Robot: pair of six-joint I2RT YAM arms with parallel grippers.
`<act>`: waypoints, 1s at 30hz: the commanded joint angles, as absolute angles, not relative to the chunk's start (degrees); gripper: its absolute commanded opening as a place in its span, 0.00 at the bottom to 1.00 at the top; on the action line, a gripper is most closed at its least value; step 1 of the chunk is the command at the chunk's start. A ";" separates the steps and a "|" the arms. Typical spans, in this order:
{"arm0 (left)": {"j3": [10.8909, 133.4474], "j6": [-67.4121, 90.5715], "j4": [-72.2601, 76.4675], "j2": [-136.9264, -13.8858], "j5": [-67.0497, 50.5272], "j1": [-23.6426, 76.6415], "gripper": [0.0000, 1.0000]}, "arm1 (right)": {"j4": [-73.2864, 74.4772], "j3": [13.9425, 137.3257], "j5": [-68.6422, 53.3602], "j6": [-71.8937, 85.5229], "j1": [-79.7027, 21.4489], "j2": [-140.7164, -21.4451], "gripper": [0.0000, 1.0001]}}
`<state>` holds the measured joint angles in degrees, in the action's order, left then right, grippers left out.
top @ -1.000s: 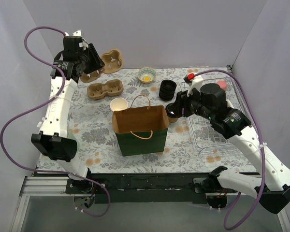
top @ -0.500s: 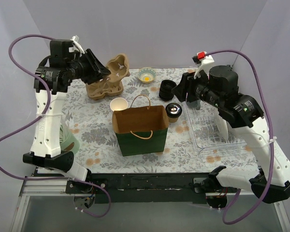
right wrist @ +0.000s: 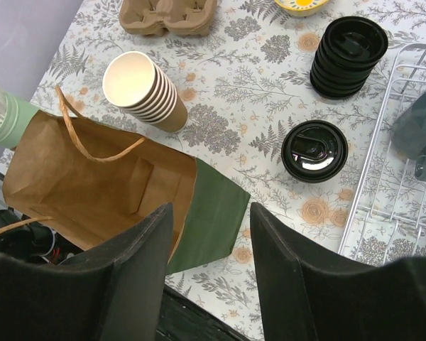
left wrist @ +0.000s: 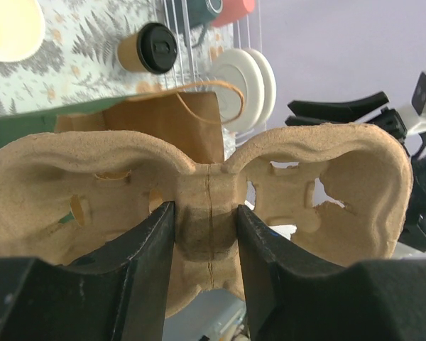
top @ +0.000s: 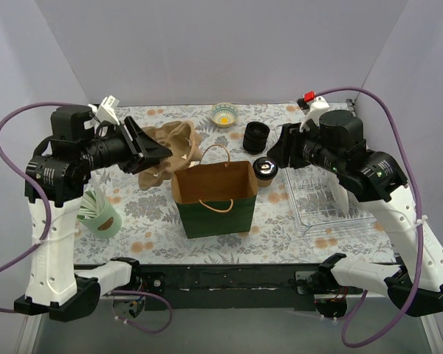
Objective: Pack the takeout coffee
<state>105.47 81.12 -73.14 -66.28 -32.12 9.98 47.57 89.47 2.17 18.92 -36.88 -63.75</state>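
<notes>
Though partly out of frame, cup carrier [left wrist: 326,170] tight in left end effector [left wrist: 204,213] (right end effector [right wrist: 210,213] agape, empty).

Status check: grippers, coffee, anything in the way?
Left gripper shut on cup carrier, aloft. Right gripper open, empty, hovering. Coffee lidded, upright on table beside bag, unpacked. Nothing blocking it.

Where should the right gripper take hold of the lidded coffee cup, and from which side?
Grip the paper wall just under the lid, coming down from above. The coffee cup stands upright, lid up, with the bag on one side and the wire rack on the other, so the fingers of the right gripper probably fit best on its two free sides.
</notes>
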 commanded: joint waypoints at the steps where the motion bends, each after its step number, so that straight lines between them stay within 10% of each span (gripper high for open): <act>1: 99.43 86.82 -68.23 -62.59 -39.54 10.20 0.33 | 47.55 92.63 1.41 19.78 -37.18 -64.07 0.56; 30: 82.00 99.40 -45.00 -60.64 -25.15 28.47 0.29 | 47.28 95.36 0.97 17.14 -37.18 -68.91 0.55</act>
